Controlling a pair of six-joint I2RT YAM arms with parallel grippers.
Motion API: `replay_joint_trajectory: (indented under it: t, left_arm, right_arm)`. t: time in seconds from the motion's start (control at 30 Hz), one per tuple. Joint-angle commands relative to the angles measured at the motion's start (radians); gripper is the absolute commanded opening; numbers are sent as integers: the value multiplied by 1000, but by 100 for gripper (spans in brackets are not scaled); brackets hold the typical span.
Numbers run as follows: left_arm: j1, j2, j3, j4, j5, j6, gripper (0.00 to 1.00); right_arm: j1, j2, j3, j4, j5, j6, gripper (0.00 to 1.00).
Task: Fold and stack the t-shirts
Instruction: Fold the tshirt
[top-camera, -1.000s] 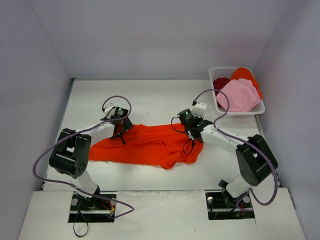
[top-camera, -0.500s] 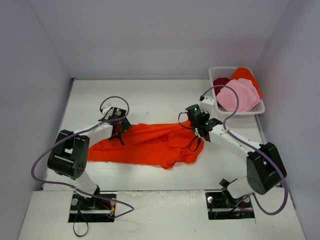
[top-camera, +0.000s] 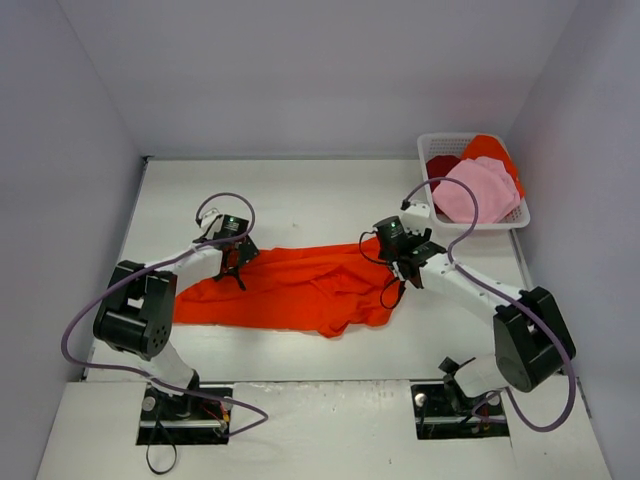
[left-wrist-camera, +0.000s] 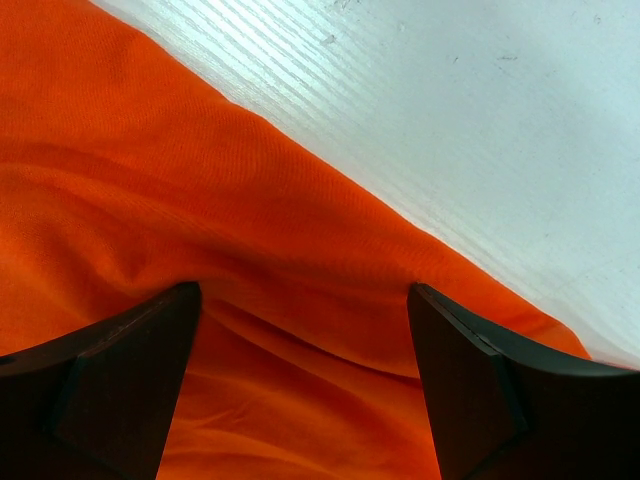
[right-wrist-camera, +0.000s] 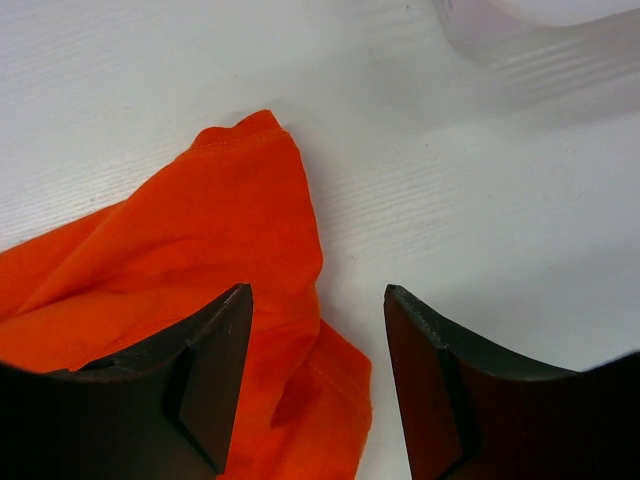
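On the left, I see the left fingers (top-camera: 235, 268) spread wide and gripping nothing. They hang low over the left part of the big shirt (top-camera: 290, 290), close to its far edge. From the left wrist, a soft ridge of orange-red cloth (left-wrist-camera: 200, 200) runs across the gap between the two tips. The shirt's edge slants just beyond them, with bare table (left-wrist-camera: 480, 120) past it. I cannot tell whether the tips touch the cloth.

The big shirt lies rumpled on the table (top-camera: 300, 200), stretched sideways between the two arms. Its left end thins out beside the left arm, and its right end bunches up under the right arm.

The right fingers (top-camera: 385, 242) sit at the shirt's far right corner. They stand apart and hold nothing. From the right wrist, a hemmed corner of the shirt (right-wrist-camera: 230, 230) pokes up into the gap, closer to the finger on the left of that view. White table (right-wrist-camera: 480, 200) lies beside the other finger.

At the far right corner stands the basket (top-camera: 520, 215), apart from both arms. A pink shirt (top-camera: 470, 190) lies on top in it, a dark red shirt (top-camera: 440, 165) sits behind that to the left, and an orange shirt (top-camera: 495, 150) is at the back right.
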Motion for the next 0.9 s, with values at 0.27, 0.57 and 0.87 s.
replay_joint_trajectory:
  t: [0.27, 0.57, 0.87]
  left_arm:
    - [16, -41, -5, -38, 6, 18, 80]
    - [14, -90, -16, -53, 30, 4, 80]
    - [14, -133, -19, -80, 22, 10, 80]
  right_arm:
    - [71, -158, 25, -86, -22, 27, 53]
    - [298, -190, -22, -177, -51, 179, 51]
    - [534, -177, -114, -233, -43, 394, 49]
